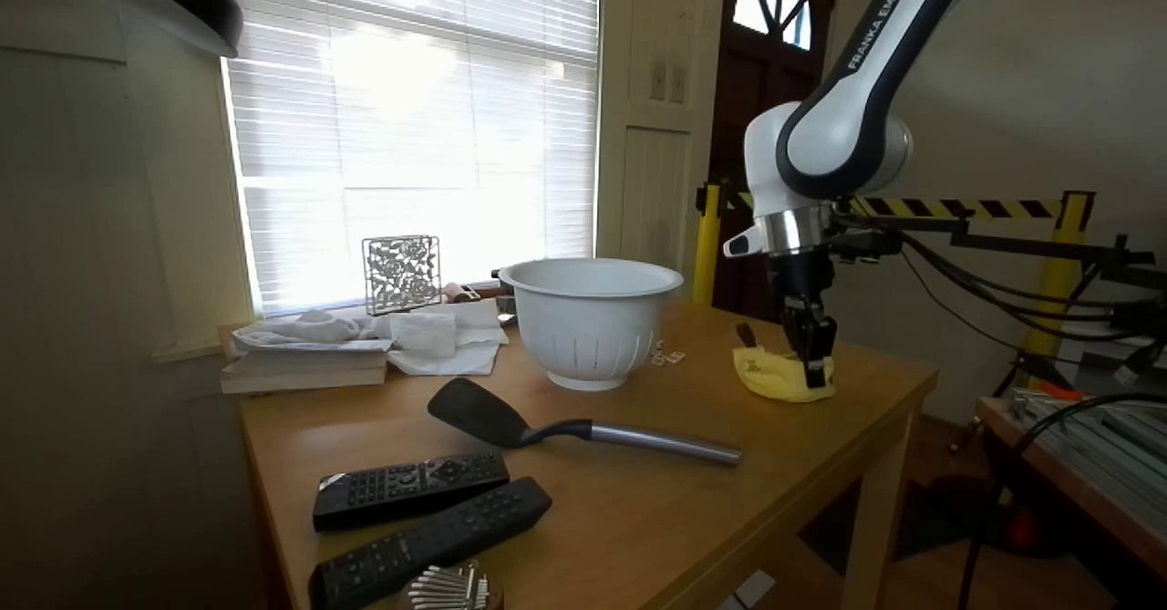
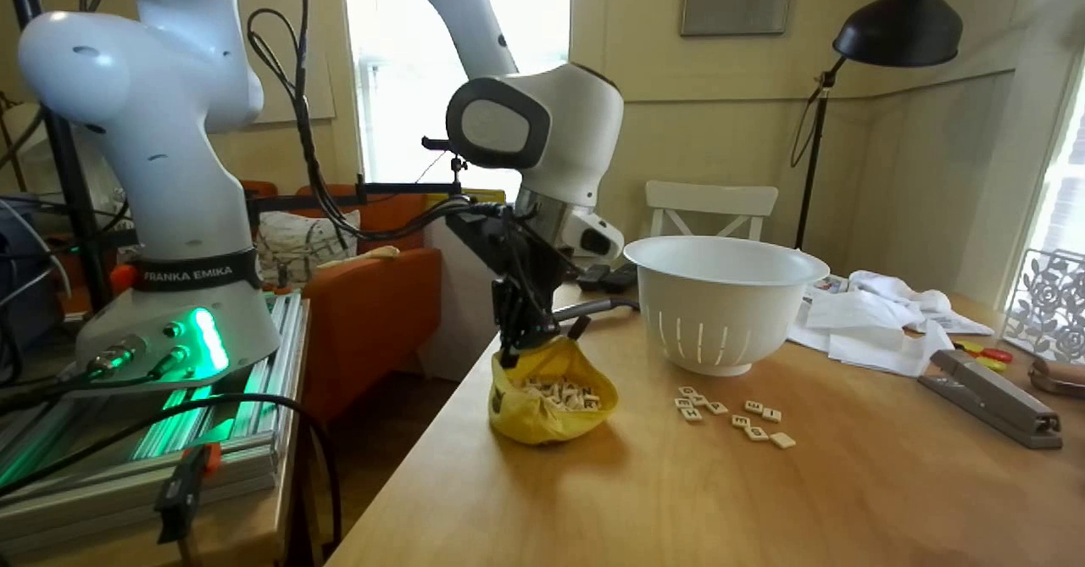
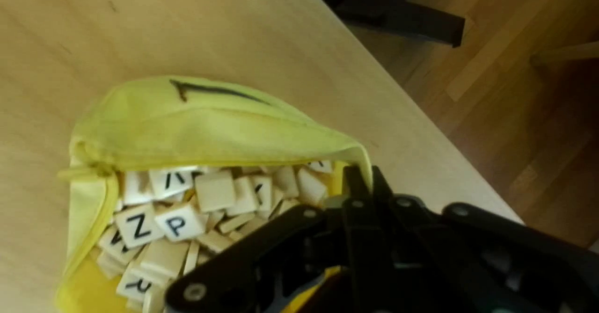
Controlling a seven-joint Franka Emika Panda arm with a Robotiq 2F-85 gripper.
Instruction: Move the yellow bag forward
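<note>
The yellow bag [image 1: 773,378] stands open on the wooden table near its edge. It also shows in an exterior view [image 2: 542,425] and in the wrist view [image 3: 196,137]. It holds many letter tiles [image 2: 564,395], seen close up in the wrist view [image 3: 180,222]. My gripper [image 3: 369,179] is shut on the bag's rim, with the yellow cloth pinched between the two fingertips. One finger is inside the bag and one outside. The gripper also shows in both exterior views [image 1: 818,375] [image 2: 509,355], pointing down at the rim. The gripper hides part of the bag in the wrist view.
A white colander [image 1: 593,318] stands beside the bag. Loose letter tiles [image 2: 742,421] lie between. A spatula [image 1: 638,437] and two remotes [image 1: 410,490] lie farther along. A stapler [image 2: 992,397] and white papers [image 2: 881,338] are also on the table. The table edge [image 3: 421,109] is close to the bag.
</note>
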